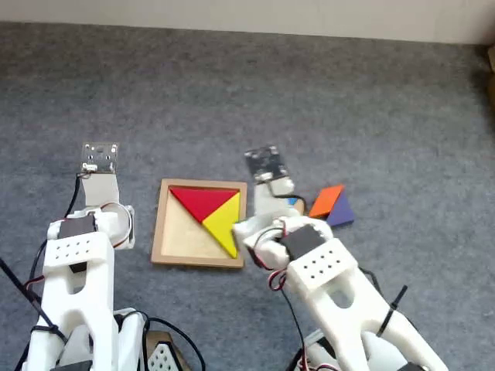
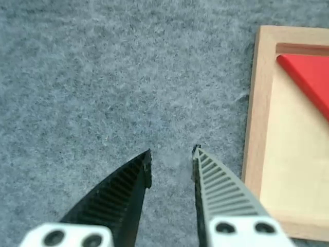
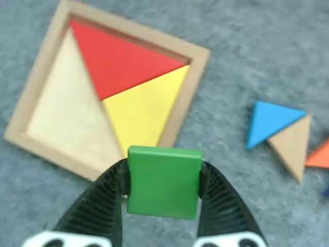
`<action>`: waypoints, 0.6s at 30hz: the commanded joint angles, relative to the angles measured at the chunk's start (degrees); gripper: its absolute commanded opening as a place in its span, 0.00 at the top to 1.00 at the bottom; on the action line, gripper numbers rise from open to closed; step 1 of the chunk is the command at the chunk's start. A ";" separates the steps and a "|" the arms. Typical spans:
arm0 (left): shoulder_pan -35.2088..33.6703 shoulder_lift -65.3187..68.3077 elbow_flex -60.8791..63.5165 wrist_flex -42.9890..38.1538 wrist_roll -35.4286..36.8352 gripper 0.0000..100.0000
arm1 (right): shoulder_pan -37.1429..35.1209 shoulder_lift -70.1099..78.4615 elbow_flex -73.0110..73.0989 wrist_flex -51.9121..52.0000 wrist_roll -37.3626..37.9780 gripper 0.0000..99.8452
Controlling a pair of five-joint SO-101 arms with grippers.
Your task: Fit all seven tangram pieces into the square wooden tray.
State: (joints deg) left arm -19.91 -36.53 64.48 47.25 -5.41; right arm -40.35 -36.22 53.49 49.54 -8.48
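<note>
The square wooden tray lies mid-table with a red triangle and a yellow triangle in it. My right gripper is shut on a green square piece, held above the tray's near right corner. A blue triangle, a tan triangle, an orange piece and a purple piece lie on the carpet right of the tray. My left gripper stands open over bare carpet left of the tray.
Grey carpet covers the table, with free room behind and left of the tray. The right arm's white body overhangs the tray's right edge. A pale wall strip runs along the far side.
</note>
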 commanded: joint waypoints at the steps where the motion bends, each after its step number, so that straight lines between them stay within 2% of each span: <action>1: -0.84 -1.63 -0.22 -0.70 0.35 0.86 | -4.26 3.91 -11.65 6.11 1.14 0.99; 4: -3.21 -1.71 -0.48 -0.70 0.44 0.86 | -7.52 10.07 -19.47 8.40 1.41 0.99; 9: -7.69 -1.71 -0.75 -0.70 0.62 0.86 | -12.53 21.93 -27.47 8.40 7.56 0.99; 11: -9.01 -1.71 -1.27 -0.70 0.70 0.86 | -13.41 27.12 -29.93 8.48 8.44 0.99; 15: -11.30 -1.71 -1.63 -0.70 5.36 0.86 | -14.20 35.82 -36.09 8.66 11.34 0.99; 18: -11.91 -1.71 -1.71 -0.70 5.54 0.86 | -14.20 39.87 -39.16 8.66 11.78 0.99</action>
State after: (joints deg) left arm -30.64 -36.53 64.48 47.25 -0.75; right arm -53.89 2.55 19.91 57.80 2.15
